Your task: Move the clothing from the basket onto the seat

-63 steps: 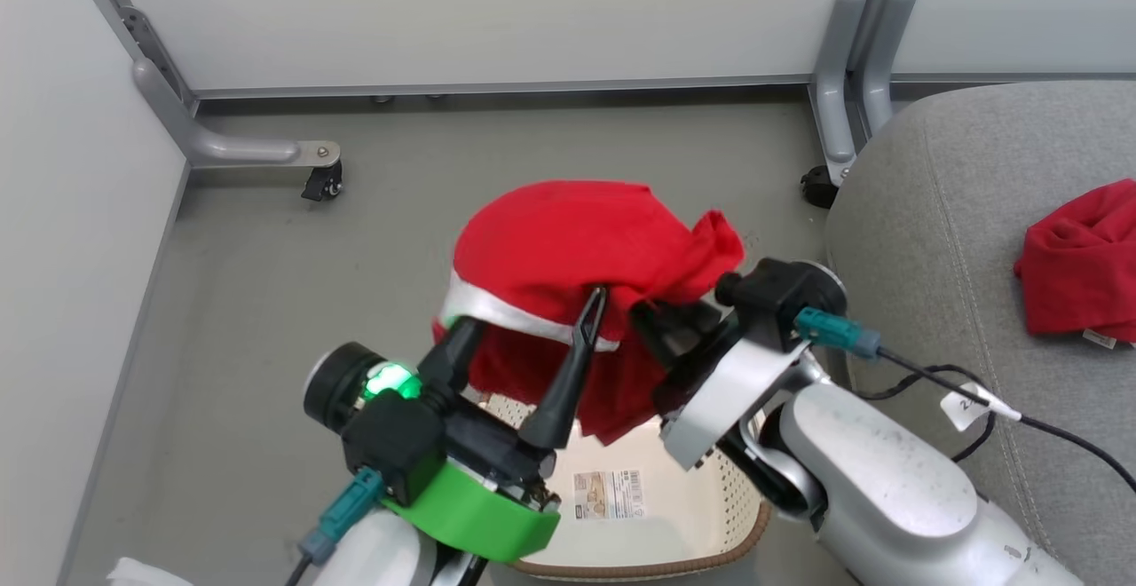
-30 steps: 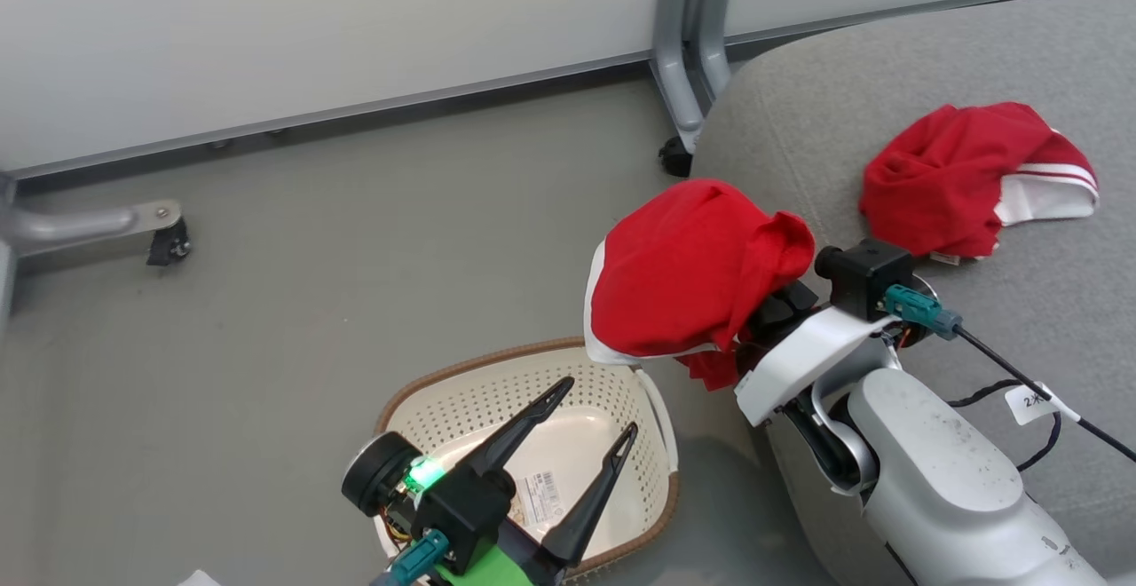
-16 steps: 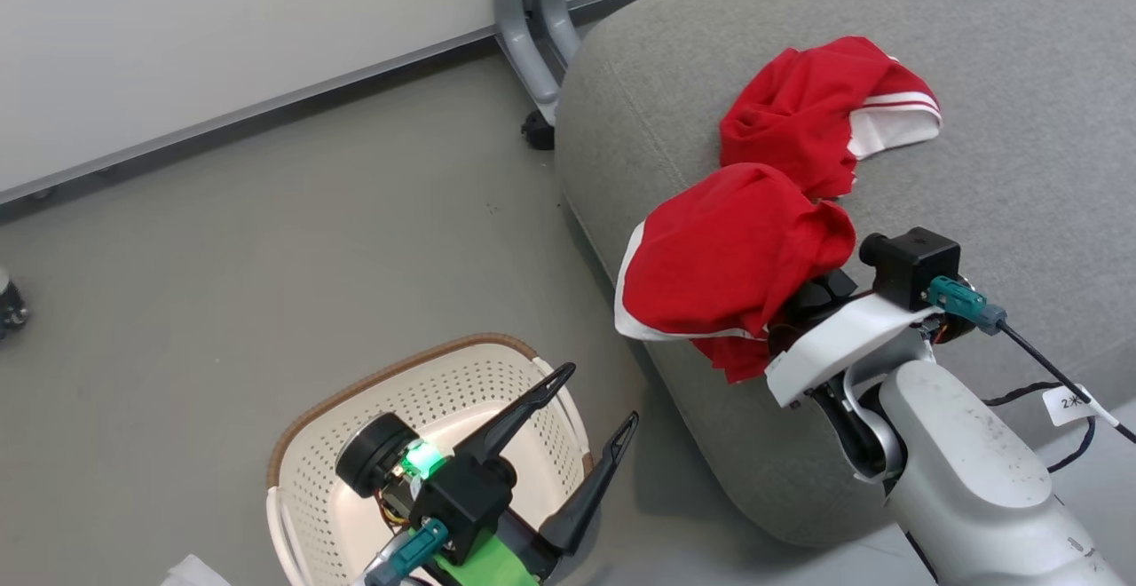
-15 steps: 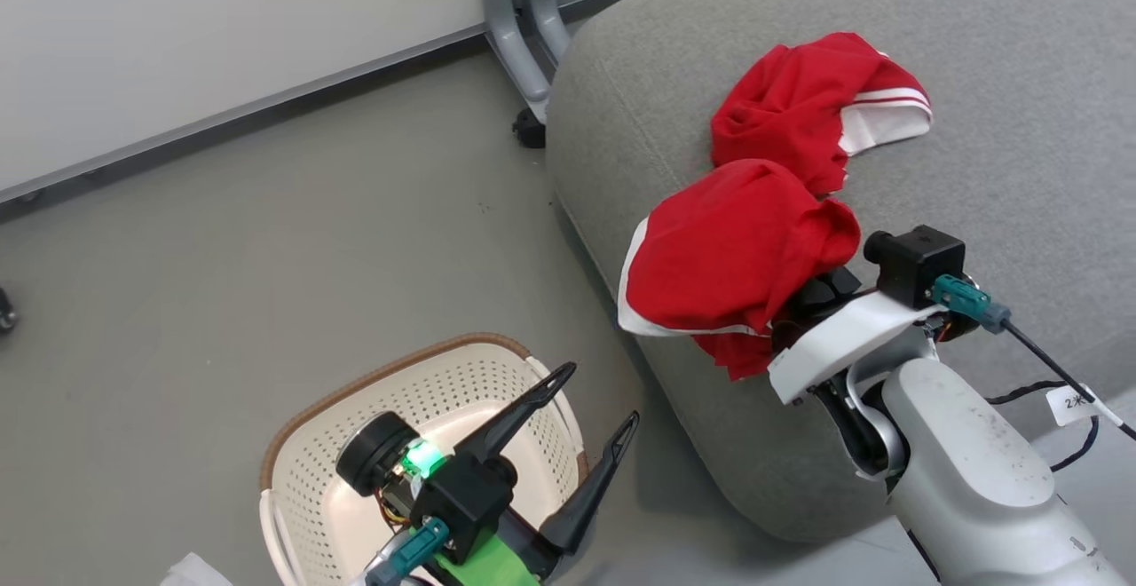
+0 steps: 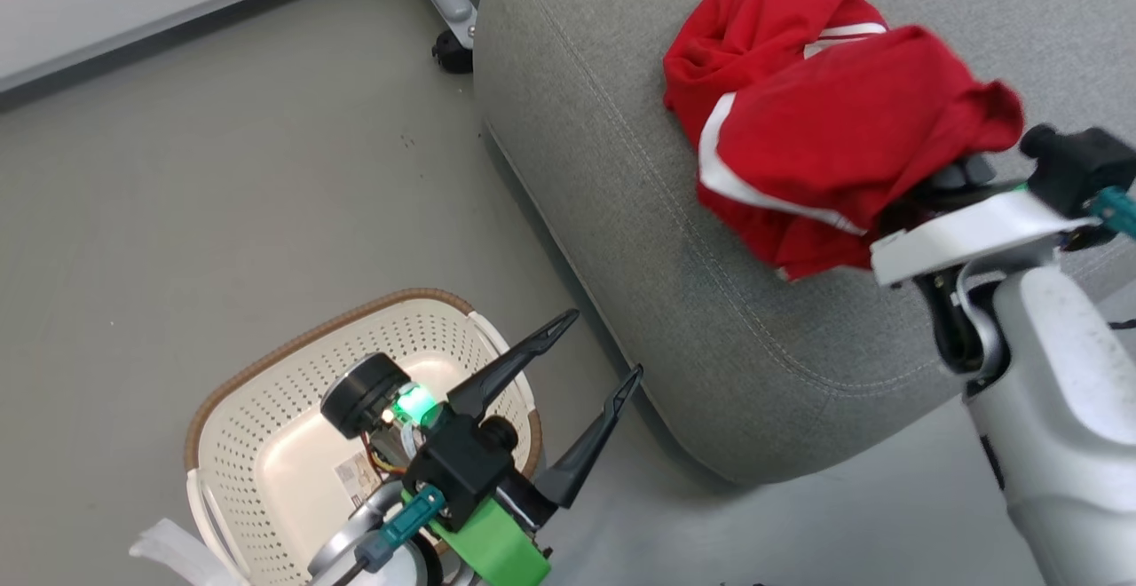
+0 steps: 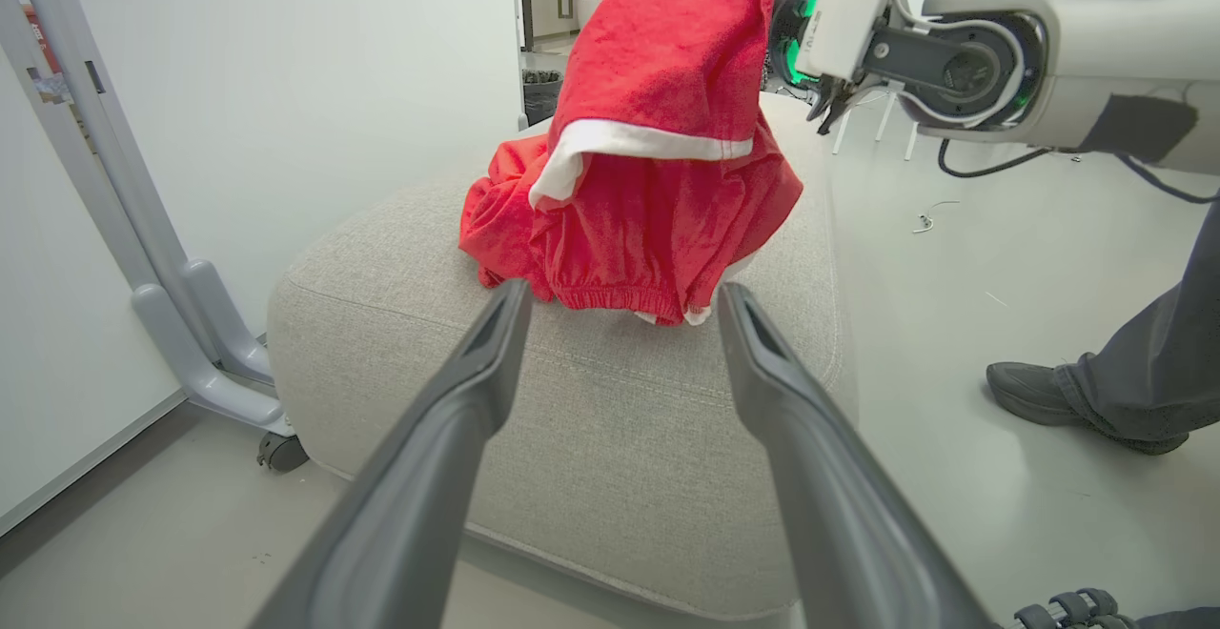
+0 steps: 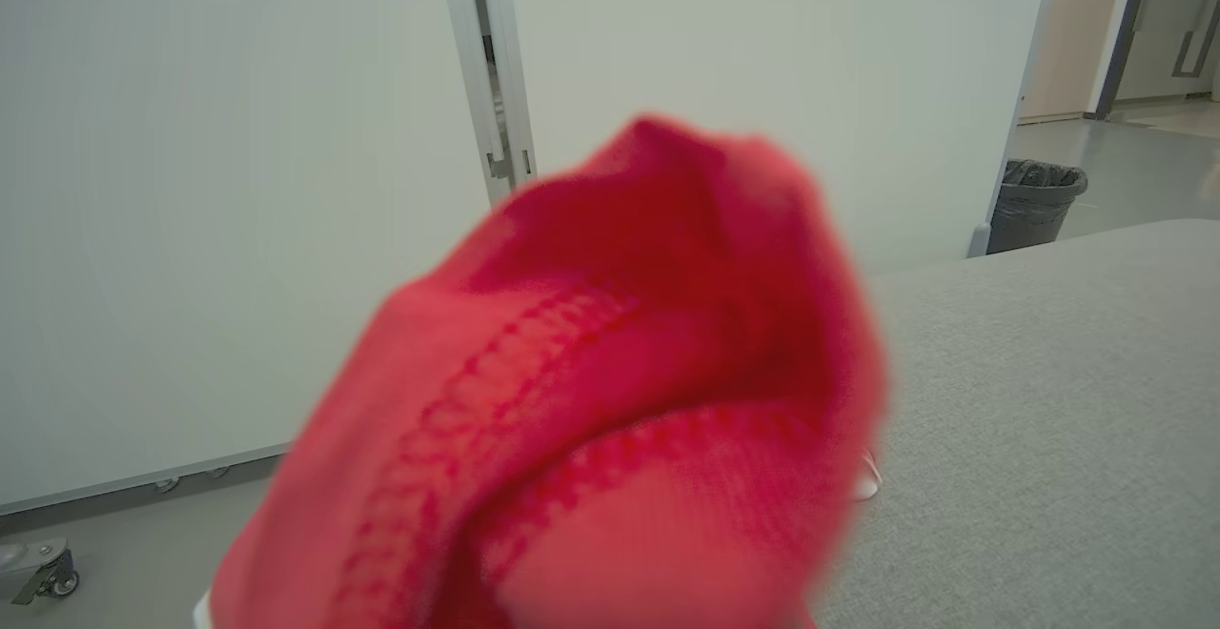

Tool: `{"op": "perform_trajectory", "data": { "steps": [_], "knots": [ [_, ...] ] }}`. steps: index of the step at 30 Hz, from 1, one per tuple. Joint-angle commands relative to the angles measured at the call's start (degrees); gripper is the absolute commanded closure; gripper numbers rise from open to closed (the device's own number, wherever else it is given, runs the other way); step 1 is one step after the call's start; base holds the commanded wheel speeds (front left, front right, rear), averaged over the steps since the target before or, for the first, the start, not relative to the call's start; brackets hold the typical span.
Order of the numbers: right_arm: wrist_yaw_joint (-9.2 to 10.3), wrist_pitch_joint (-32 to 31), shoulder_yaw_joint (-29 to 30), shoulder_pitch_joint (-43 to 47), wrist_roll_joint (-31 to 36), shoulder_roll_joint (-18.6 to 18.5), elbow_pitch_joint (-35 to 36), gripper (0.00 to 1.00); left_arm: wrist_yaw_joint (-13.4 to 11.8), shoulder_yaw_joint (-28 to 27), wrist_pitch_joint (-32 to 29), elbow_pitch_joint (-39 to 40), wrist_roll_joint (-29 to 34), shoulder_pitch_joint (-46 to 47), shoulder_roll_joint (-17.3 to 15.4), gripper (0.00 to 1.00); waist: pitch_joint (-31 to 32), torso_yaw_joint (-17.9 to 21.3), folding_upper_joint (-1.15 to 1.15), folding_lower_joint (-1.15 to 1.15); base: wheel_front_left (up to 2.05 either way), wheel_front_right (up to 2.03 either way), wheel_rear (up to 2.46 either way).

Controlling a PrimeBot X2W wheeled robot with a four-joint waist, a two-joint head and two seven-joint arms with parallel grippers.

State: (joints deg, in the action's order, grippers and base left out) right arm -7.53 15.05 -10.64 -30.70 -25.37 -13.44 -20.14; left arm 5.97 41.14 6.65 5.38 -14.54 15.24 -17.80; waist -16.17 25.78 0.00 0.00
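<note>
A red garment with white trim [image 5: 843, 142] hangs over the grey seat [image 5: 621, 178], with my right gripper [image 5: 951, 181] shut on it and its fingers buried in the cloth. In the left wrist view the garment's hem [image 6: 658, 267] dangles just above the seat [image 6: 620, 438]. A second red garment [image 5: 754, 9] lies on the seat right behind it. The cream basket [image 5: 266, 408] stands on the floor at the lower left with nothing red in it. My left gripper [image 5: 602, 344] stands open above the basket's right rim. Up close in the right wrist view, red cloth [image 7: 591, 419] covers the fingers.
A person's shoe and trouser leg [image 6: 1096, 391] stand on the floor to the right of the seat. A partition's grey foot with a castor [image 5: 448, 35] sits by the seat's far corner. A dark bin [image 7: 1034, 195] stands beyond the seat.
The camera has swung right. My right gripper has carried the red garment from the seat's near edge further over the cushion, up against the lying garment. The left gripper stays open by the basket.
</note>
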Motion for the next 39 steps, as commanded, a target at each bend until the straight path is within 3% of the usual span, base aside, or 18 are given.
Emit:
{"op": "perform_trajectory", "data": {
  "steps": [1, 8, 14, 26, 27, 28, 29, 39],
  "knots": [
    [0.08, 0.17, 1.86, -2.08, 0.50, -0.41, 0.98, 1.00, 0.05, -0.26, -0.21, 0.54, 0.38, 1.68, -0.87, 0.00, -3.84, -0.81, 0.00, 0.00, 0.00, 0.00, 0.00],
    [0.08, 0.17, 10.88, -10.54, 1.13, -3.55, 1.46, 1.00, 0.32, -1.37, -1.21, 2.97, 2.03, 6.94, -2.06, 0.00, -11.58, -4.55, 0.00, 0.00, 0.00, 0.00, 0.00],
    [0.08, 0.16, 16.26, -18.34, -0.08, -6.88, -4.08, 1.00, 0.49, -1.98, -1.67, 4.88, 3.45, 12.00, -2.90, 0.00, -19.16, -8.51, 0.00, 0.00, 0.00, 0.00, 0.00],
    [0.08, 0.17, 20.64, -22.05, 0.73, -5.06, -19.11, 1.00, 0.81, -1.67, -1.04, 5.43, 4.59, 16.44, -3.97, 0.00, -26.95, -11.99, 0.00, 0.00, 0.00, 0.00, 0.00],
    [0.08, 0.16, 20.87, -21.67, 0.86, -4.86, -19.90, 0.75, 0.81, -1.64, -1.01, 5.31, 4.59, 16.58, -3.90, 0.00, -27.07, -12.05, 0.00, 0.00, 0.00, 0.00, 0.00],
    [0.08, 0.17, 20.99, -21.19, 1.04, -4.61, -20.38, 0.59, 0.76, -1.64, -0.89, 5.16, 4.58, 16.68, -3.87, 0.00, -27.10, -12.05, 0.00, 0.00, 0.00, 0.00, 0.00],
    [0.09, 0.17, 21.19, -20.68, 1.02, -4.21, -20.68, 0.02, 0.64, -1.64, -0.82, 4.99, 4.52, 16.74, -3.83, 0.00, -27.04, -12.02, 0.00, 0.00, 0.00, 0.00, 0.00],
    [0.09, 0.04, 23.44, -10.91, 4.26, -1.52, -14.85, 0.00, -0.41, -1.29, 1.35, 1.66, 2.47, 14.45, -2.37, 0.00, -21.42, -11.63, 0.00, 0.00, 0.00, 0.00, 0.00]
  ]
}}
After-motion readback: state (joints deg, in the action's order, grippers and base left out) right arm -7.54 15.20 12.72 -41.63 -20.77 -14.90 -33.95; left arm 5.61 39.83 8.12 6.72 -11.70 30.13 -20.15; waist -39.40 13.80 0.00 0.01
